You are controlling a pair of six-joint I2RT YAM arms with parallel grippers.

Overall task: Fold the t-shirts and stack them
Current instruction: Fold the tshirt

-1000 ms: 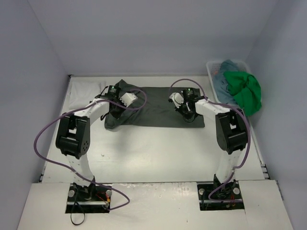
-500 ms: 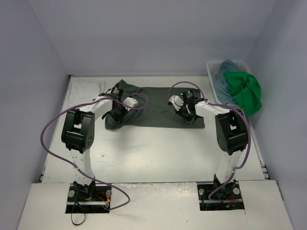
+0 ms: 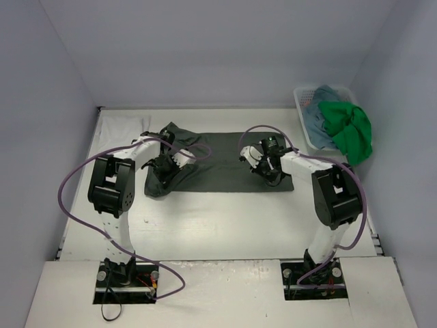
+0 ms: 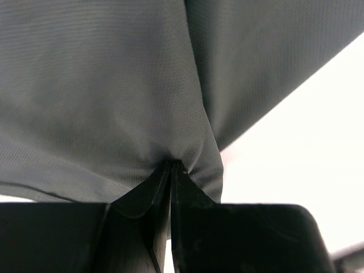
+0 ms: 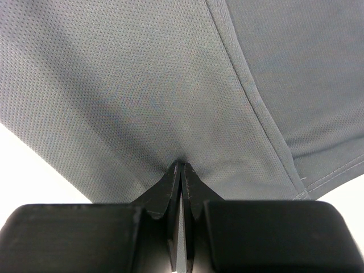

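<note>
A dark grey-green t-shirt (image 3: 218, 164) lies spread across the middle of the white table, its left end bunched up. My left gripper (image 3: 166, 166) is over that bunched end. In the left wrist view it (image 4: 172, 165) is shut on a pinch of the dark cloth (image 4: 114, 85). My right gripper (image 3: 272, 169) is at the shirt's right end. The right wrist view shows it (image 5: 182, 165) shut on a fold of the same mesh cloth (image 5: 142, 85). A bright green t-shirt (image 3: 351, 133) and a teal-blue t-shirt (image 3: 319, 113) are heaped in the basket.
The white mesh basket (image 3: 301, 96) stands at the back right, against the right wall, with the green shirt hanging over its near rim. Purple cables loop beside both arms. Bare table (image 3: 225, 225) lies between the shirt and the arm bases.
Both grippers have moved toward the near side with the cloth pinched, drawing the shirt's edge with them. The left end is still bunched up.
</note>
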